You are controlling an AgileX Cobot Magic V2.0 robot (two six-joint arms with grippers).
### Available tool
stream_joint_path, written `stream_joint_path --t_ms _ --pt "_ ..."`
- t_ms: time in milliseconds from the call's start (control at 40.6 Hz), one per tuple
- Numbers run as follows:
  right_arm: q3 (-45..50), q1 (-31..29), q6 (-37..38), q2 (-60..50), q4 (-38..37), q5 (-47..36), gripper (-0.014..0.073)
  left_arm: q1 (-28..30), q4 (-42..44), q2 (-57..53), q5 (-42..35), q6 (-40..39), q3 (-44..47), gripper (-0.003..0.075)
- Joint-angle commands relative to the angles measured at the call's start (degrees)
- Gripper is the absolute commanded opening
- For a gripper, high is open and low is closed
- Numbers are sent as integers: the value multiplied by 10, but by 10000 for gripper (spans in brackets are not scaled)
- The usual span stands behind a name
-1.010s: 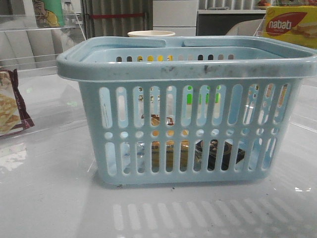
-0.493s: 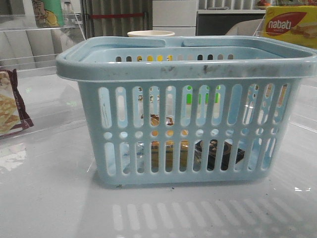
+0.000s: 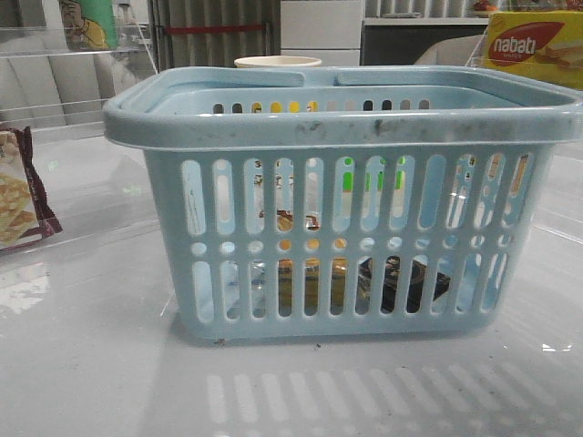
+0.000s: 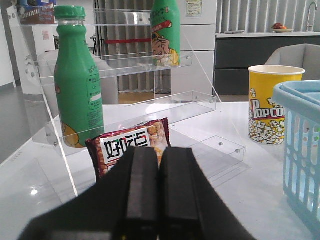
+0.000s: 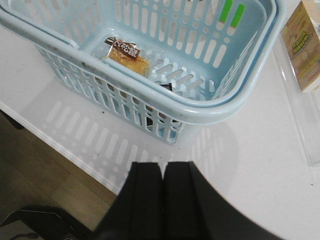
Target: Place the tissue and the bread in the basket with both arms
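Far left of the front view, a maroon-edged cracker packet (image 3: 20, 191) poked in from the edge, lying on the glossy white surface (image 3: 91, 364). Behind it sat a clear acrylic shelf (image 3: 64, 73) with a green bottle (image 3: 88, 23) on it, top left of the frame.

The middle was all basket (image 3: 346, 200), light blue, slotted sides, scuffed rim, sitting flat on the surface and filling most of the frame. Through the lower slots you could make out the bread (image 3: 305, 278) as a golden-tan patch left of center, and the tissue (image 3: 410, 284) as a dark flat thing just to its right, both down on the basket floor. A popcorn cup (image 3: 278, 62) rim peeked over the far edge, and a yellow Nabati box (image 3: 533, 45) sat top right.

Left wrist view: the left gripper (image 4: 159, 190) had its fingers (image 4: 142, 190) pressed together with nothing between them, pointed at the cracker packet (image 4: 131, 150), with the green bottle (image 4: 77, 80) on the shelf behind it and the popcorn cup (image 4: 270, 110) over by the basket's corner (image 4: 300, 145).

Right wrist view: the right gripper (image 5: 161, 200) also had its fingers (image 5: 145, 200) closed up tight, empty, hanging over the surface's near edge, clear of the basket (image 5: 210, 107). Inside it the bread (image 5: 127, 55) lay on the floor with its dark label strip up, and a black corner of the tissue (image 5: 166, 86) showed beside it.
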Motion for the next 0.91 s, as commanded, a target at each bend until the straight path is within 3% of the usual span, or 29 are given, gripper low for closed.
stream_joint_path --t_ms 0,714,887 --pt "-15 0 -3 0 0 -36 56 0 -6 -10 -51 -5 0 94" --pt "-9 1 -3 -6 0 -39 56 0 -6 -10 -51 -5 0 94" --pt "54 -78 -3 -55 -6 -108 56 0 -6 -10 -51 -5 0 94"
